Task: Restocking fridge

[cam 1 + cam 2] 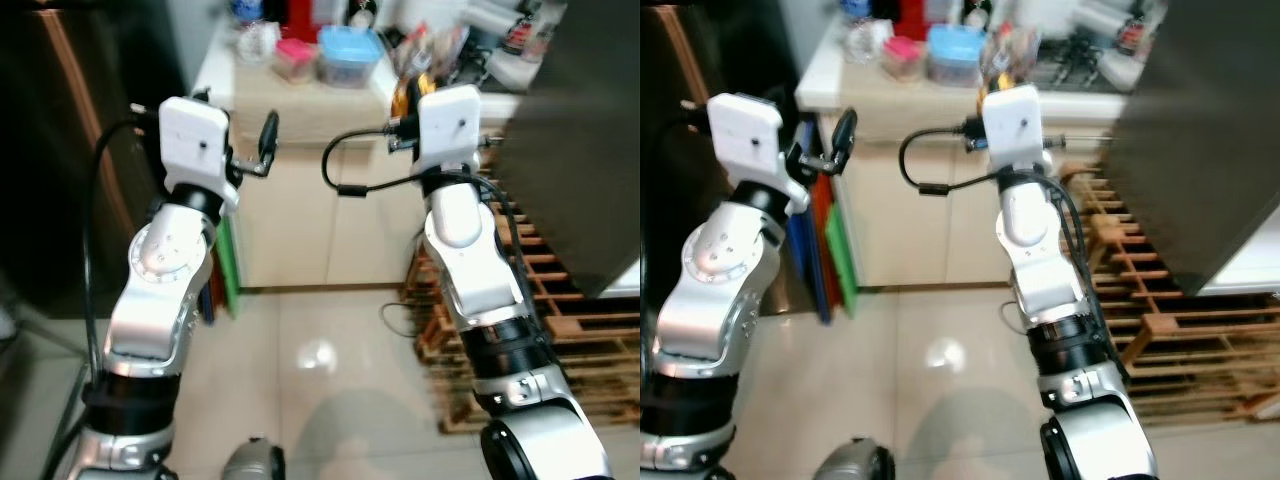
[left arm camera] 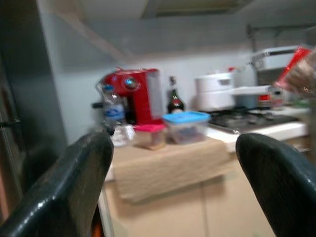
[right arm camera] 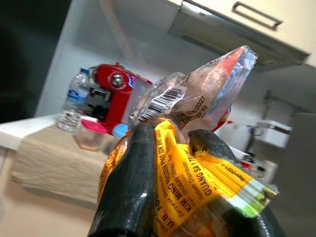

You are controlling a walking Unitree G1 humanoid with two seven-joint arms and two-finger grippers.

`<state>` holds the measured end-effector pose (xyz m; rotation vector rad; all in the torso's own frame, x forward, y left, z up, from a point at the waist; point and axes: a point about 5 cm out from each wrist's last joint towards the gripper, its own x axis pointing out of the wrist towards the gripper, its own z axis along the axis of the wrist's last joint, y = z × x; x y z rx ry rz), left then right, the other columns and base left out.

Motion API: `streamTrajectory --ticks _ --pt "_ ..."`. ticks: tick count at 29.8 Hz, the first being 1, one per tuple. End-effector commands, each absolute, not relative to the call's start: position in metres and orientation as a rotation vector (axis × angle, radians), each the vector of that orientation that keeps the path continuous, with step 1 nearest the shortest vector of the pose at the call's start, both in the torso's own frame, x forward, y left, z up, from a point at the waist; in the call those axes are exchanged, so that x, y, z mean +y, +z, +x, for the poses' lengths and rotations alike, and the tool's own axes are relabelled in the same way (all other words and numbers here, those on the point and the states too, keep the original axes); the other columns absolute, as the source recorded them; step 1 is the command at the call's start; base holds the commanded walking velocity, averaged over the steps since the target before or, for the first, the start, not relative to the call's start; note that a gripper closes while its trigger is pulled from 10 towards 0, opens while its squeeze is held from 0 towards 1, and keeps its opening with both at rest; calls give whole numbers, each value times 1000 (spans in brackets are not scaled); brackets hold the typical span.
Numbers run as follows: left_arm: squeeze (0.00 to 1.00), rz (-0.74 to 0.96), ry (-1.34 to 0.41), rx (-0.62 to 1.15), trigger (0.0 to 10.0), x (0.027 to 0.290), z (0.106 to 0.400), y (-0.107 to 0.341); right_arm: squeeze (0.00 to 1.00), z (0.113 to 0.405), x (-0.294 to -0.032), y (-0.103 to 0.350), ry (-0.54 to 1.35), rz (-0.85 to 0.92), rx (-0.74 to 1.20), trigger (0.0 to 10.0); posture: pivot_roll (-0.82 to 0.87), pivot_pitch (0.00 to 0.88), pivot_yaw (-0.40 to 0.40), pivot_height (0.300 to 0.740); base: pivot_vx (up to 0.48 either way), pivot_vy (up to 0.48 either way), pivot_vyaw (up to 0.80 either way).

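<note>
- In front of the kitchen surface [image 1: 300, 95], we are standing with both arms raised, and the right hand [image 3: 170, 163] is clenching a crinkly snack packet [image 3: 197, 128], yellow and clear with a red corner.
- The packet is sitting up at the right wrist, well above the floor and just short of the surface edge; from the head views we are catching its orange-yellow part and clear top beyond the wrist housing.
- The left hand [image 2: 173, 173] is hanging released, fingers [image 2: 74, 182] spread wide and holding nothing, aimed at the surface.
- We are reading this as the carrying step: the item is in hand, and no open fridge is showing yet, so the task looks early.
- Next, we are judging, comes a turn towards the fridge, likely the dark tall panel [image 1: 60, 150] on the left, with the free hand opening the door.
- On the packet we are making out a barcode, "2027" in a printed date, and sideways black lettering that is looking like "KIM MING"; the rest is too creased to read.
- Waiting on the surface are a blue-lidded box [image 1: 350, 55], a pink-lidded tub [image 1: 295, 58], a water bottle [image 2: 113, 116] and a red coffee machine [image 2: 136, 94].
</note>
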<state>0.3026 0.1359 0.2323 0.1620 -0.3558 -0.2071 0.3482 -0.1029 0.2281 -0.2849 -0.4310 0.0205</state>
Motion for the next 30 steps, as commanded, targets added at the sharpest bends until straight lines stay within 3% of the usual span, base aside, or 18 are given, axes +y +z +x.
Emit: streamTrajectory --ticks 1,11,21,30 --pt "0 176 -214 -359 10000 134 302 233 0 348 -103 237 18 -269 -459 0 16 19 -39 740 0 -472 0" --pt "0 127 -153 -271 10000 151 294 208 0 347 -105 234 25 -283 -454 0 4 14 -19 740 0 -472 0" --pt "0 121 -175 -262 10000 147 293 203 0 344 -109 228 8 -280 -439 0 -3 8 6 740 0 -467 0" --pt "0 125 -110 -218 10000 152 304 195 0 340 -108 221 22 -271 -414 0 -24 10 4 740 256 -402 0"
